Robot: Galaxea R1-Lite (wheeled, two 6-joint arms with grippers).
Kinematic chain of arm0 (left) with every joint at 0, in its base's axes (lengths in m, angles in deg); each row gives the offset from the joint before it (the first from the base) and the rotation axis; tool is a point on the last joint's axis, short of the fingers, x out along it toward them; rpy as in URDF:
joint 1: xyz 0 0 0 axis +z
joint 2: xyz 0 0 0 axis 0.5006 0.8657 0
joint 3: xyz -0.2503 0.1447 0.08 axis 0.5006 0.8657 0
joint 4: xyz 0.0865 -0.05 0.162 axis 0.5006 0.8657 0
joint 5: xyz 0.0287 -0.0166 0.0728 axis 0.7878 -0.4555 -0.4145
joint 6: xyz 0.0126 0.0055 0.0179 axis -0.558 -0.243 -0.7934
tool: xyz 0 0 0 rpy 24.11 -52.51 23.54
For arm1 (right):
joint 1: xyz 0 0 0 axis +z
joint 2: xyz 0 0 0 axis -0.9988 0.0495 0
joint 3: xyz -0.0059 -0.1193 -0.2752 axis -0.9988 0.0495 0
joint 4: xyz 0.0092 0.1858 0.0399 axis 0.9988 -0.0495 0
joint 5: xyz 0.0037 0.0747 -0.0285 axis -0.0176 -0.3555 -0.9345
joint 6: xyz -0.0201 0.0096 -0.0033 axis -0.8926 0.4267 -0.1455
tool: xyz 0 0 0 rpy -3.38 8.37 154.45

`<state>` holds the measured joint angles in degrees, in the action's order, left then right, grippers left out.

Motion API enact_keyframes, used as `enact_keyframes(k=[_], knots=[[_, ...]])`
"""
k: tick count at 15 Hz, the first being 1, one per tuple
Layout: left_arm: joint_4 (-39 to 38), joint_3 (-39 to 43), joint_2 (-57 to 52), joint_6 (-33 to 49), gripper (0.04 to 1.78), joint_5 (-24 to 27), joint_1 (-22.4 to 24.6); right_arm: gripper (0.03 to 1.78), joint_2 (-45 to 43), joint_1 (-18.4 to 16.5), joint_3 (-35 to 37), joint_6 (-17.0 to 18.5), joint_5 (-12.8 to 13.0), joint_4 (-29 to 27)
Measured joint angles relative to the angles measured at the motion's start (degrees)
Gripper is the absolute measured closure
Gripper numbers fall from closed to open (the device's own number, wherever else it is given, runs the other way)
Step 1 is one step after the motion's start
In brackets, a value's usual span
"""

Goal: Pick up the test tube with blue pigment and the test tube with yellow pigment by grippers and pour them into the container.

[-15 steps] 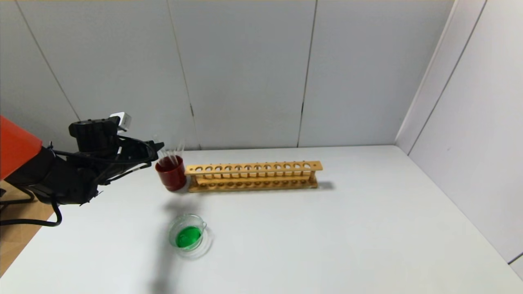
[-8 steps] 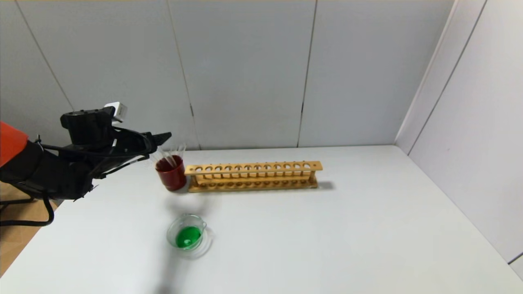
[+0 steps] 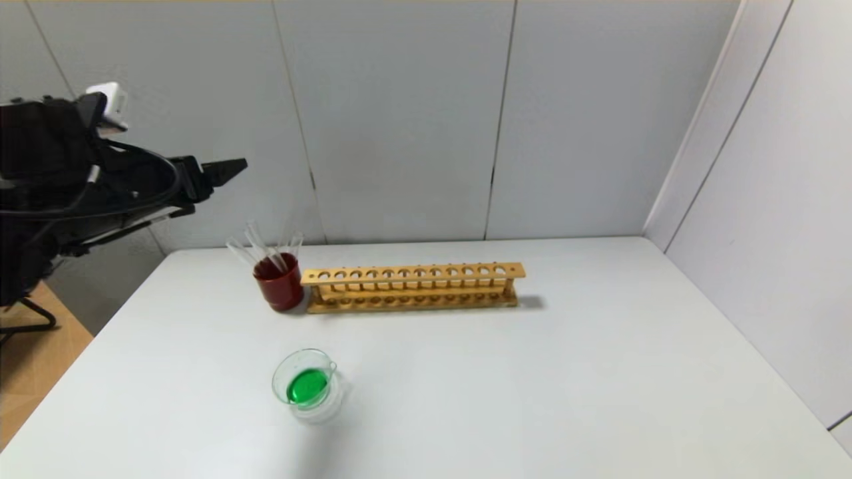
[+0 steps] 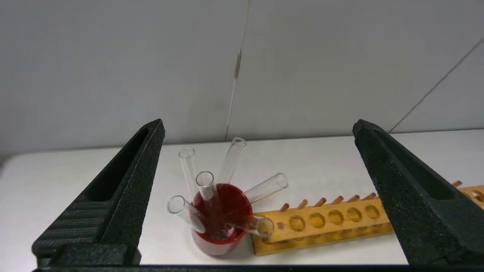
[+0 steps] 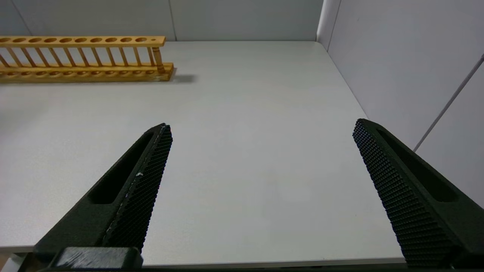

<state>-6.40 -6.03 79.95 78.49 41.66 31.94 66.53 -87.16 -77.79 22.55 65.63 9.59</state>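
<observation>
The clear glass container [image 3: 307,387] stands on the table near the front left and holds green liquid. No tube with blue or yellow liquid is in view. Several empty clear tubes [image 3: 259,245] lean in a dark red cup [image 3: 279,282]; they also show in the left wrist view [image 4: 206,183]. My left gripper [image 3: 229,166] is open and empty, raised high at the left, above and in front of the cup [image 4: 221,219]. My right gripper [image 5: 261,132] is open and empty over the bare right side of the table; it does not show in the head view.
A long empty wooden tube rack [image 3: 413,286] stands right of the red cup, near the back wall; it also shows in the right wrist view [image 5: 83,56] and the left wrist view [image 4: 340,223]. A wall closes the table's right side.
My left arm has risen and drawn back to the left, away from the red cup. The tubes in the cup now show uncovered. The container has not moved.
</observation>
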Motion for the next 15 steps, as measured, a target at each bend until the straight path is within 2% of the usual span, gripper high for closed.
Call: enact_keyframes(k=[4, 9, 15], knots=[[13.00, 3.33, -20.50, -2.62, 0.07, -4.77, -1.74, 0.06, 0.00, 0.00, 0.00, 0.00, 0.00, 0.00], [30.71, 12.12, -49.66, -4.46, 0.07, -9.75, -2.86, 0.06, 0.00, 0.00, 0.00, 0.00, 0.00, 0.00], [46.49, 26.45, -82.77, -6.60, 0.07, -10.58, -1.50, 0.06, 0.00, 0.00, 0.00, 0.00, 0.00, 0.00]])
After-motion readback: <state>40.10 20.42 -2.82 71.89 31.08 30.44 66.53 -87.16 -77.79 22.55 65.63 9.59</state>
